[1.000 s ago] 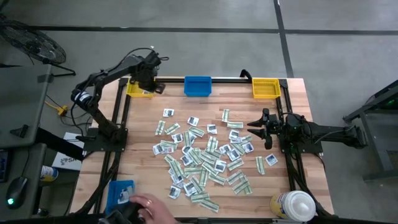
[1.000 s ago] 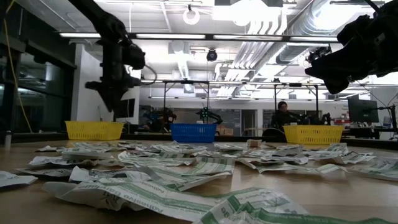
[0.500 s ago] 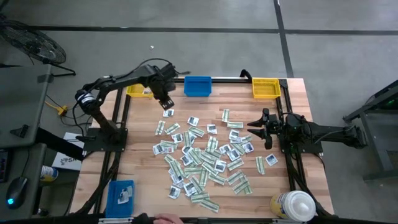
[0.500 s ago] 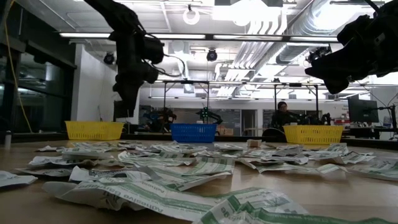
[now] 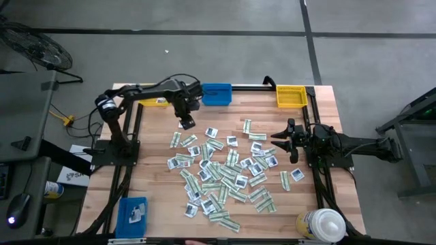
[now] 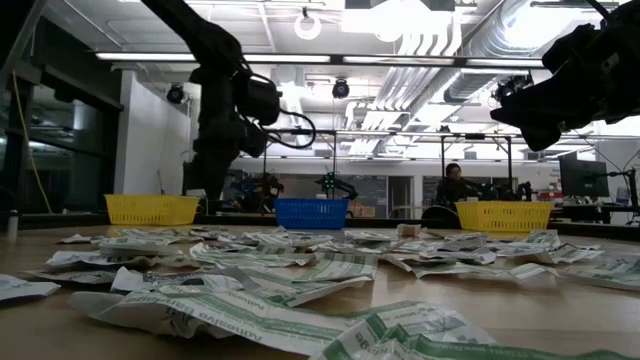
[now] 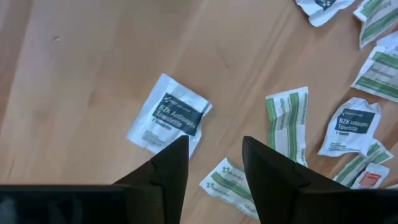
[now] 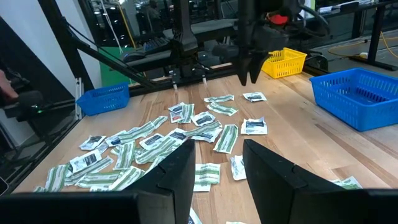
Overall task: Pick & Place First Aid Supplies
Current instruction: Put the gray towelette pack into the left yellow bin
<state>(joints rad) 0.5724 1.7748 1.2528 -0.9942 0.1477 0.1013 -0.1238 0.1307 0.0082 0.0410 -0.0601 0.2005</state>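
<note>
Left tool (image 7: 214, 155) released, empty, above white packet (image 7: 169, 114) on bench (image 5: 150, 146); right tool (image 8: 214, 158) released, empty, beside packet pile (image 5: 225, 170).

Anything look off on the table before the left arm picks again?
Nothing is damaged or spilled. The packets lie in one loose heap mid-table, many overlapping. One white packet sits apart below the left gripper, easy to take. The right gripper hangs at the heap's right edge.
</note>
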